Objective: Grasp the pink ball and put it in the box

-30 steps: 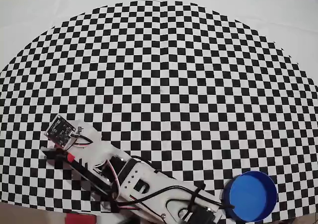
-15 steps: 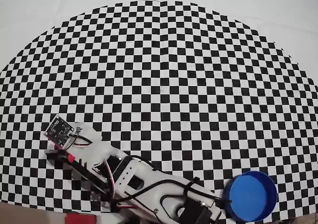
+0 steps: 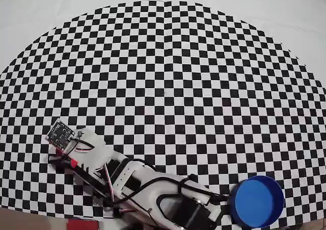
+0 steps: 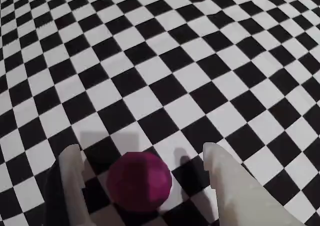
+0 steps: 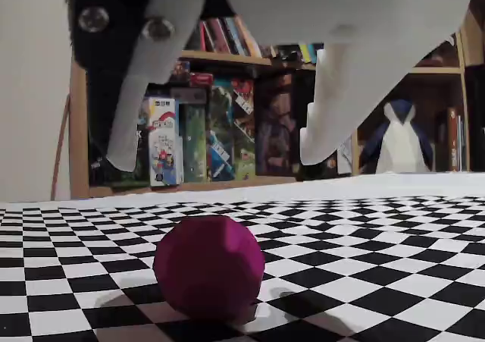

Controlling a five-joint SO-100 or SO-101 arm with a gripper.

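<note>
In the overhead view my arm (image 3: 137, 184) lies along the near edge of the checkered mat (image 3: 168, 67), reaching toward its near-left corner, and it hides the pink ball from that camera. The box (image 3: 256, 201) sits at the near-right corner, well apart from my wrist and empty as far as I can see.

In the wrist view the pink ball (image 4: 139, 181) rests on the mat between my fingers (image 4: 75, 186), nearer the left one, with clear gaps on both sides. My gripper (image 4: 140, 158) is spread wide and holds nothing.

In the fixed view the ball (image 5: 209, 267) sits on the mat and my fingertips (image 5: 129, 156) hang above its top, apart from it.

To grasp well, I judge I should drop until the tips straddle the ball's widest part, shift slightly to centre it, then close gently so it does not roll or squirt out forward.
</note>
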